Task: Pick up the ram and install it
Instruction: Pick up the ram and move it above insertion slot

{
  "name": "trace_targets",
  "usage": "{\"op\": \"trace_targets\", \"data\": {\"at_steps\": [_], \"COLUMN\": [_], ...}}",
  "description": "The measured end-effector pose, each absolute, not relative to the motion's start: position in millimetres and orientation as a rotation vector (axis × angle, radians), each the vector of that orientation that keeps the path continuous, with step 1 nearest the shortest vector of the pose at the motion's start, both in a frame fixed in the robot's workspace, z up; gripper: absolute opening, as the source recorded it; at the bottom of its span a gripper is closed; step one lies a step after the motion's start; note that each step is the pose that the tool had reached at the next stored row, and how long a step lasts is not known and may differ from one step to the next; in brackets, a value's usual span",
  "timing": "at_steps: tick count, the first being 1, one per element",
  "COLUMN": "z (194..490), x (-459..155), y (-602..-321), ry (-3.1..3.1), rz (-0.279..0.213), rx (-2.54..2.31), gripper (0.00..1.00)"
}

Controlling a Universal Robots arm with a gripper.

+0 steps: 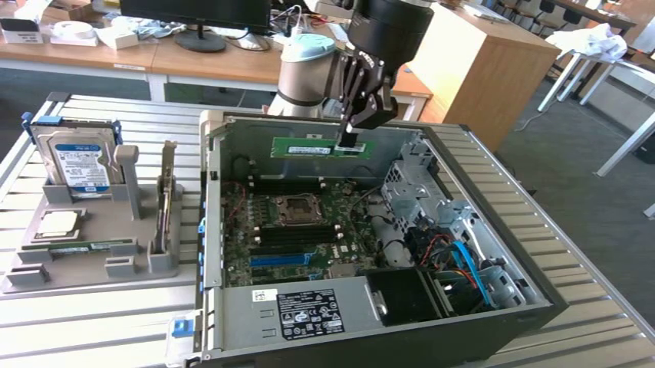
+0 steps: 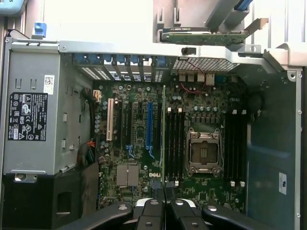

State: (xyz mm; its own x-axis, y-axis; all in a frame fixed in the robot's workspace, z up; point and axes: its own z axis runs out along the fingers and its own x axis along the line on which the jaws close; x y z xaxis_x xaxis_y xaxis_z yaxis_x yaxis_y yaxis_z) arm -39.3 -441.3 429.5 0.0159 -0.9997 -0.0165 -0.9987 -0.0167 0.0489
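My gripper is shut on the ram, a long green stick with a pale label, held level above the far side of the open computer case. In the wrist view the ram appears edge-on as a thin line running out from between the black fingertips of the gripper. It hangs over the motherboard, in line with the black memory slots beside the empty processor socket. The socket and slots lie well below the stick.
A grey holder at the exterior view's left carries a hard drive, a square silver processor chip, another green stick and an upright card. The power supply and drive cage flank the board.
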Motion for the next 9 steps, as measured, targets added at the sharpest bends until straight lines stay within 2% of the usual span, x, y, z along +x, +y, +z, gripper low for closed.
{"op": "trace_targets", "data": {"at_steps": [9], "z": [429.0], "x": [-39.2], "y": [-437.2], "ry": [-2.187], "rz": [-0.073], "rx": [2.223], "gripper": [0.11]}}
